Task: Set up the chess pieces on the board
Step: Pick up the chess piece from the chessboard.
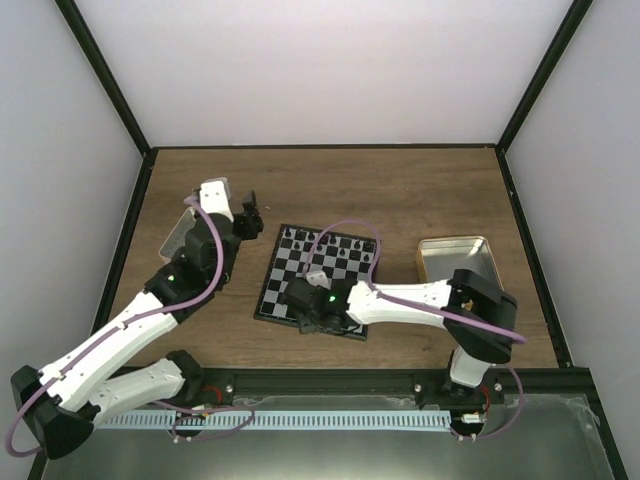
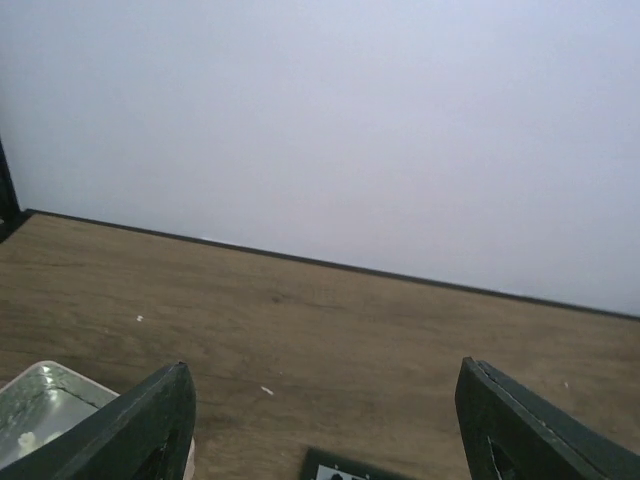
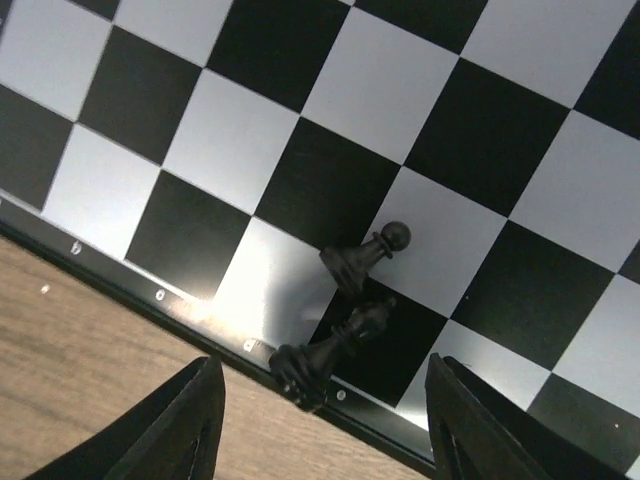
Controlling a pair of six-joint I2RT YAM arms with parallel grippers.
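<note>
The board (image 1: 287,272) lies mid-table, with several black chess pieces (image 1: 331,243) standing along its far rows. My right gripper (image 1: 300,303) is open and low over the board's near-left edge. In the right wrist view it (image 3: 325,430) has two black pieces between its fingers, both lying on their sides on the board (image 3: 230,130). One is a pawn (image 3: 365,258). The other is a taller piece (image 3: 328,352) with its base over the rim. My left gripper (image 1: 252,215) is open and empty, raised left of the board's far-left corner. Its fingers (image 2: 150,420) frame bare table.
A tan-rimmed metal tin (image 1: 455,262) stands right of the board. Another tin (image 1: 180,235) sits at the left, partly under my left arm; its corner shows in the left wrist view (image 2: 40,410). Dark frame rails edge the table.
</note>
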